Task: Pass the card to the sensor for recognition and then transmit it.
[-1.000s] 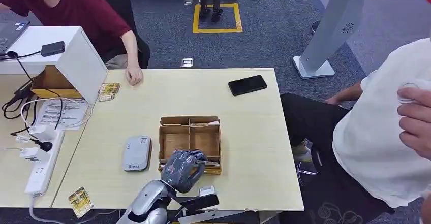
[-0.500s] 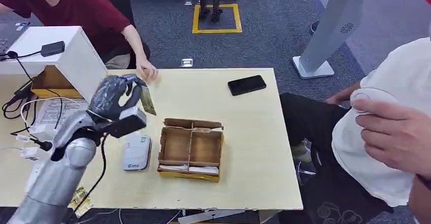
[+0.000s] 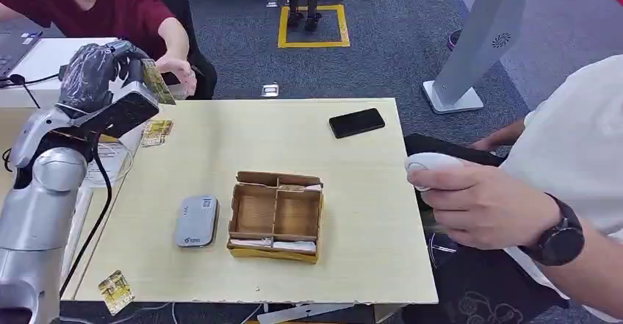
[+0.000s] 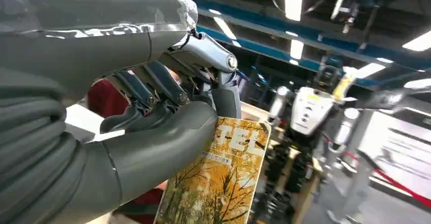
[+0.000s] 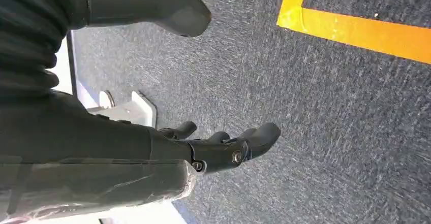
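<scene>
My left hand (image 3: 94,70) is raised above the table's far left corner and pinches a yellow card (image 3: 159,81) with an autumn-tree print. In the left wrist view the thumb and fingers (image 4: 167,132) clamp the card (image 4: 218,178) near its top edge. A person in a dark red shirt reaches a hand (image 3: 178,69) toward the card, just short of it. The grey card reader (image 3: 196,221) lies flat on the table, left of the cardboard tray (image 3: 275,214). My right hand (image 5: 218,148) hangs over grey carpet, fingers apart and holding nothing.
A black phone (image 3: 357,123) lies at the table's far right. More cards lie near the white box (image 3: 156,131) and at the near left corner (image 3: 116,291). A second person at the right holds a white device (image 3: 430,166). Cables and a power strip (image 3: 59,243) crowd the left.
My left arm has lifted the card from the tray, swung it left and up past the reader, and now holds it out toward the seated person, whose hand has risen to meet it.
</scene>
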Robot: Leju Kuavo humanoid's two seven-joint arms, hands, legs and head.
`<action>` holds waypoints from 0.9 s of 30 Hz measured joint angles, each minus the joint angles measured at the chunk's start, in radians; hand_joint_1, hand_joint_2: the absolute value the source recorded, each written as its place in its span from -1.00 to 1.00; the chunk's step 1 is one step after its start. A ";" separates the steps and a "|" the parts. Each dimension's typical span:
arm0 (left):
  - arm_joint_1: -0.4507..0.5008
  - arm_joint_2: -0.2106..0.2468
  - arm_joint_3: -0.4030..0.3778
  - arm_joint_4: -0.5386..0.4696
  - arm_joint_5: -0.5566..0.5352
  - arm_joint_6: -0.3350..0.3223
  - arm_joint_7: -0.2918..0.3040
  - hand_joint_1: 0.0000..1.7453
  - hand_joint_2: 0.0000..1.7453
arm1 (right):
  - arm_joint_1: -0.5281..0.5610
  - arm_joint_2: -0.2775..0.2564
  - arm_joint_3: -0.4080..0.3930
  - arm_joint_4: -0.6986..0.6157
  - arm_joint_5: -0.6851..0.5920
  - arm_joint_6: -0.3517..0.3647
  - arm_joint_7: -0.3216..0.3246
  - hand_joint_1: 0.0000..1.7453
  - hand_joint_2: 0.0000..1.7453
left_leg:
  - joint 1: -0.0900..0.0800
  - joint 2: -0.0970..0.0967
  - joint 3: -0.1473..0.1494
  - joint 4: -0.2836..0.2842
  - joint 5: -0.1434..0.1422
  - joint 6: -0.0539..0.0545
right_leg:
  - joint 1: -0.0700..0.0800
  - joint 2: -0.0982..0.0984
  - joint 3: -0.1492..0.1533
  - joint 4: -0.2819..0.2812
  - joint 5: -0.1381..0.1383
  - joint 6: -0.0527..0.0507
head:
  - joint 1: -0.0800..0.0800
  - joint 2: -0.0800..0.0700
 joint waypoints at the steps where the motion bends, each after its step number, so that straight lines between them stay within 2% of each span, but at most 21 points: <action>1: -0.003 -0.003 0.002 0.006 -0.041 0.018 0.022 1.00 1.00 | 0.000 0.000 0.002 0.000 0.000 0.001 0.003 -1.00 1.00 | 0.000 0.000 0.000 0.000 0.000 0.000 | 0.000 0.000 -0.001 0.000 0.000 0.000 | 0.000 0.000; 3: -0.024 -0.030 0.002 0.032 -0.224 0.070 0.113 1.00 1.00 | 0.000 0.000 0.003 0.000 0.000 0.003 0.009 -1.00 1.00 | 0.000 -0.001 -0.001 0.000 0.001 0.001 | 0.000 -0.001 -0.001 0.000 0.000 0.000 | 0.000 0.000; 5: -0.063 -0.071 0.002 0.070 -0.385 0.090 0.198 1.00 1.00 | -0.004 0.000 0.008 0.000 0.000 0.005 0.010 -1.00 1.00 | 0.000 -0.002 -0.002 0.000 0.002 0.001 | 0.000 -0.003 -0.001 0.000 0.001 0.001 | 0.000 0.000; 7: -0.111 -0.112 0.005 0.115 -0.503 0.090 0.277 1.00 1.00 | -0.011 0.001 0.020 0.000 0.000 0.009 0.011 -1.00 1.00 | 0.000 -0.002 -0.002 0.000 0.003 0.000 | 0.000 -0.003 -0.001 0.000 0.002 0.002 | 0.000 0.000; 9: -0.156 -0.151 0.023 0.165 -0.577 0.082 0.318 1.00 1.00 | -0.019 0.002 0.032 0.000 0.000 0.011 0.016 -1.00 1.00 | -0.001 -0.001 -0.002 0.000 0.003 0.000 | 0.000 -0.002 -0.001 0.000 0.003 0.001 | 0.000 0.000; 13: -0.219 -0.201 0.092 0.257 -0.675 0.086 0.328 1.00 1.00 | -0.027 0.006 0.053 0.000 0.000 0.016 0.025 -1.00 1.00 | -0.001 -0.001 -0.002 0.000 0.003 0.000 | -0.001 -0.001 -0.001 0.000 0.003 0.002 | 0.000 0.000; 18: -0.232 -0.242 0.159 0.316 -0.705 0.089 0.304 1.00 1.00 | -0.028 0.006 0.065 0.000 0.000 0.016 0.027 -1.00 1.00 | -0.001 -0.001 -0.002 0.000 0.003 0.000 | -0.002 -0.001 -0.002 0.000 0.003 0.002 | 0.000 0.000; 19: -0.232 -0.248 0.172 0.324 -0.710 0.089 0.296 -0.40 1.00 | -0.028 0.006 0.068 0.000 0.000 0.016 0.027 -1.00 1.00 | -0.001 -0.001 -0.002 0.000 0.003 0.000 | -0.002 -0.001 -0.002 0.000 0.003 0.002 | 0.000 0.000; 20: -0.232 -0.255 0.185 0.331 -0.715 0.090 0.287 -0.96 1.00 | -0.028 0.006 0.071 0.000 0.000 0.016 0.027 -1.00 1.00 | -0.001 -0.001 -0.002 0.000 0.003 0.000 | -0.002 -0.001 -0.002 0.000 0.003 0.002 | 0.000 0.000; 21: -0.232 -0.264 0.197 0.333 -0.720 0.091 0.280 -0.86 1.00 | -0.028 0.006 0.072 0.000 0.000 0.016 0.027 -1.00 1.00 | -0.001 -0.001 -0.003 0.000 0.003 0.000 | -0.002 -0.001 -0.002 0.000 0.003 0.002 | 0.000 0.000; 22: -0.232 -0.270 0.208 0.336 -0.722 0.093 0.275 -0.16 1.00 | -0.028 0.006 0.072 0.000 0.000 0.016 0.027 -1.00 1.00 | -0.001 -0.001 -0.003 0.000 0.003 0.000 | -0.002 -0.001 -0.002 0.000 0.003 0.002 | 0.000 0.000; 23: -0.232 -0.278 0.217 0.338 -0.727 0.093 0.272 -1.00 1.00 | -0.028 0.006 0.074 0.000 0.000 0.016 0.027 -1.00 1.00 | -0.001 -0.001 -0.003 0.000 0.003 0.000 | -0.002 -0.001 -0.002 0.000 0.003 0.002 | 0.000 0.000; 27: -0.232 -0.298 0.241 0.345 -0.740 0.093 0.266 -1.00 1.00 | -0.029 0.007 0.076 0.000 0.000 0.016 0.027 -1.00 1.00 | -0.001 -0.001 -0.003 0.000 0.003 0.000 | -0.002 -0.001 -0.002 0.000 0.003 0.002 | 0.000 0.000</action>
